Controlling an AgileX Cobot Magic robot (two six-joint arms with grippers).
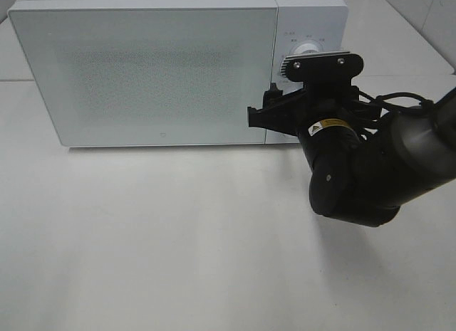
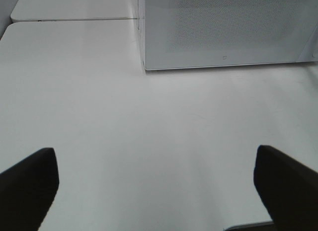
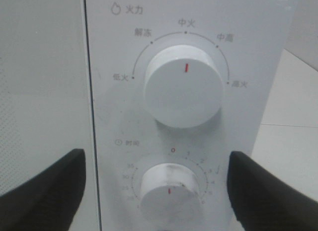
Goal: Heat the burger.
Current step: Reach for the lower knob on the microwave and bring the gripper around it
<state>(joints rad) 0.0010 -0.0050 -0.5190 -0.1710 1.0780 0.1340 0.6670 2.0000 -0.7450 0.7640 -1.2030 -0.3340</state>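
1. My left claw [image 2: 154, 152] hovers over bare table [image 1: 178, 260] toward the near edge. Its jaws are spread fully and it holds nothing.
2. My right claw [image 3: 156, 159] is up at the control panel, toward the table's far right. Its jaws stand wide to either side of the timer knob [image 3: 169, 189], clear of it, with nothing gripped.
3. The power knob [image 3: 183, 89] above has its red mark at the middle setting. I cannot read the timer's setting with confidence.
4. The microwave [image 1: 306, 18] stands along the far edge with its door [image 1: 142, 67] shut.
5. The burger is not visible in any view. I judge it sits behind the frosted door, though I cannot confirm this.
6. Assessment: loading and closing appear done. Gripping and turning the timer remains, then retrieval.
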